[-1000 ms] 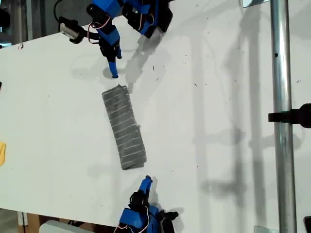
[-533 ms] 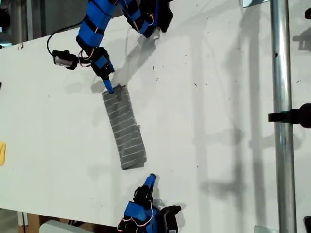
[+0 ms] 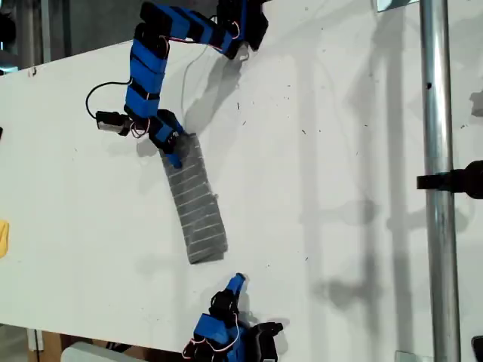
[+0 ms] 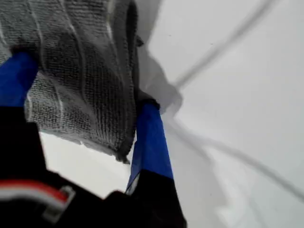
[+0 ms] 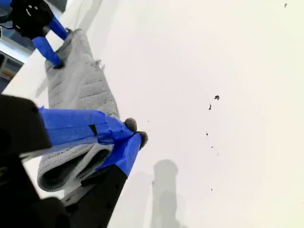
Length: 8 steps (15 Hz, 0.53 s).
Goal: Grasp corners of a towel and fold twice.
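Jaws of my first gripper (image 3: 175,154) stand apart, straddling the towel's (image 3: 196,200) far end, upper left of the exterior view; my second gripper (image 3: 235,284), jaws together, hovers near its lower end on the white table (image 3: 339,151).

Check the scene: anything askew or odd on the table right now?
Mostly fine. The towel lies folded into a narrow strip, slanted across the table, its far end straddled by my first gripper. A small yellow object sits cut off at the exterior view's left edge.
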Motion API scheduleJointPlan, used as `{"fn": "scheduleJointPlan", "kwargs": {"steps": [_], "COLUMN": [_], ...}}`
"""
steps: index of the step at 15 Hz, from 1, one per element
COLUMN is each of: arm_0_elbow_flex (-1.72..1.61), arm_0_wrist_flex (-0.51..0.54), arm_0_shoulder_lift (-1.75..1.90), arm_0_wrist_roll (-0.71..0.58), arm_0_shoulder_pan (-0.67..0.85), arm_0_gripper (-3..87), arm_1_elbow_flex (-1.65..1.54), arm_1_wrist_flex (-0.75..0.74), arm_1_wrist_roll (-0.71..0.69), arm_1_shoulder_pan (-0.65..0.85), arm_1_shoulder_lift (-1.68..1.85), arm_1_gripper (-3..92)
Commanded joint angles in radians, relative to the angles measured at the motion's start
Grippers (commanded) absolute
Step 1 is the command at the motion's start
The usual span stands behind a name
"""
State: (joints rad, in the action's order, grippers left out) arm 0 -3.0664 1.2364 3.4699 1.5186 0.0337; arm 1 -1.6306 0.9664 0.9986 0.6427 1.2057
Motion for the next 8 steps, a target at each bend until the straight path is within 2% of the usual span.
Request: {"fn": "scheduleJointPlan", "kwargs": {"steps": [1,2,3,4,6,8], "arm_0_elbow_flex": [0.037,0.037,0.04,0.043,0.046,0.054], "arm_0_wrist_flex": [0.003,0.003,0.003,0.006,0.006,0.005], "arm_0_shoulder_lift": [0.009,0.009,0.009,0.009,0.009,0.009], "arm_0_wrist_roll": [-0.011,-0.017,-0.021,-0.025,-0.028,-0.035], "arm_0_shoulder_pan": [0.015,0.018,0.018,0.018,0.017,0.017], "arm_0_gripper": [-2.5,-2.5,-2.5,-2.5,-2.5,-2.5], "arm_1_elbow_flex": [0.11,0.155,0.178,0.183,0.172,0.051], "arm_1_wrist_flex": [-0.026,-0.012,0.009,0.049,0.216,0.442], "arm_1_wrist_roll": [0.025,0.026,0.037,0.037,-0.005,-0.003], "arm_1_shoulder_pan": [-0.092,-0.11,-0.123,-0.127,-0.106,-0.092], "arm_1_shoulder_lift": [-0.037,-0.071,-0.087,-0.087,-0.031,0.229], "arm_1_gripper": [27.4,21.8,9.7,1.5,-0.2,-0.2]}}
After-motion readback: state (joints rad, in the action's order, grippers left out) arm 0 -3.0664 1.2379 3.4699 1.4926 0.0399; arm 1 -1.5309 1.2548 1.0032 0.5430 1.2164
